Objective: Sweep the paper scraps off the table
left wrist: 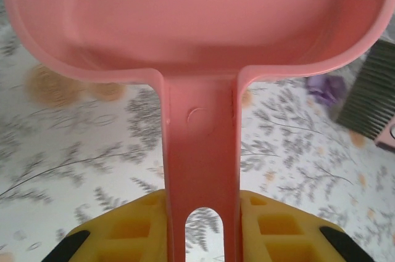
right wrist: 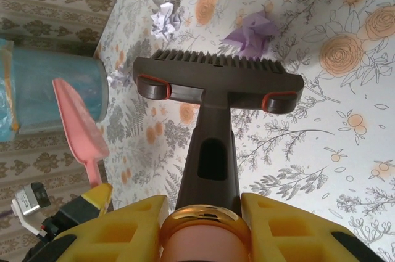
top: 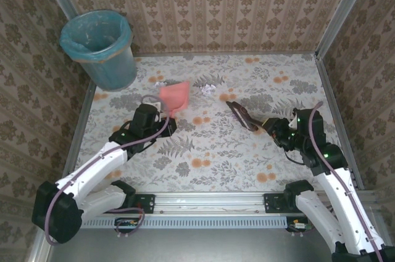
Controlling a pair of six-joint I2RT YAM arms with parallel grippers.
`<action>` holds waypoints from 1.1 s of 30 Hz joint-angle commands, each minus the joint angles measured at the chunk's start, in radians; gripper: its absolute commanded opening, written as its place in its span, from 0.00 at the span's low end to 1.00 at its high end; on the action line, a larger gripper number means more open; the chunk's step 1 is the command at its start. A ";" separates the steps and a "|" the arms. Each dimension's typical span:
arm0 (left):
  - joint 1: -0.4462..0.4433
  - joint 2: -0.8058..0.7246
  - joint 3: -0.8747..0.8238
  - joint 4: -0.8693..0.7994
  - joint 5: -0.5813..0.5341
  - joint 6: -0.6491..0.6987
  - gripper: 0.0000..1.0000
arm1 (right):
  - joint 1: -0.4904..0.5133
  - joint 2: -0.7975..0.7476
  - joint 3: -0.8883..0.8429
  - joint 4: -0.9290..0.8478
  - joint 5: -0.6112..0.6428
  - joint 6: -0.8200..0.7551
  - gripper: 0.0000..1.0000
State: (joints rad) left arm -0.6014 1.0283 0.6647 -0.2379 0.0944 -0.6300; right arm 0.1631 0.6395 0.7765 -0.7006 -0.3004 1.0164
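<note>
Pink dustpan (left wrist: 197,15) sits pinched in the left end effector (left wrist: 200,228), a dark brush (right wrist: 216,83) in the right end effector (right wrist: 203,216). Lilac and white paper scraps (right wrist: 253,31) lie just beyond its bristles.

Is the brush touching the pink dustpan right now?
Apart. The top external view shows a wide strip of bare table between the brush and the pink dustpan.

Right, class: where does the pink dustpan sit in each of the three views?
Top external: pink dustpan left of centre, right of the blue bin.
Left wrist: dustpan across the top, handle running down between the yellow jaws.
Right wrist: dustpan edge-on at the left, beside the bin.
Shared landmark: the dark brush, right of the dustpan throughout.
</note>
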 commanded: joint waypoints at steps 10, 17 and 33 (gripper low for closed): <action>-0.231 0.234 0.250 -0.137 -0.090 0.228 0.00 | -0.008 -0.036 0.239 -0.188 0.403 -0.280 0.00; -0.405 0.424 0.405 -0.237 -0.088 0.342 0.00 | -0.008 0.000 0.228 -0.200 0.591 -0.342 0.00; -0.474 0.580 0.564 -0.502 -0.109 0.391 0.00 | 0.003 0.214 0.173 -0.044 0.552 -0.257 0.00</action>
State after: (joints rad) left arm -1.0702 1.6150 1.1900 -0.6712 0.0097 -0.2676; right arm 0.1616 0.8116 0.9340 -0.8230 0.2562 0.7395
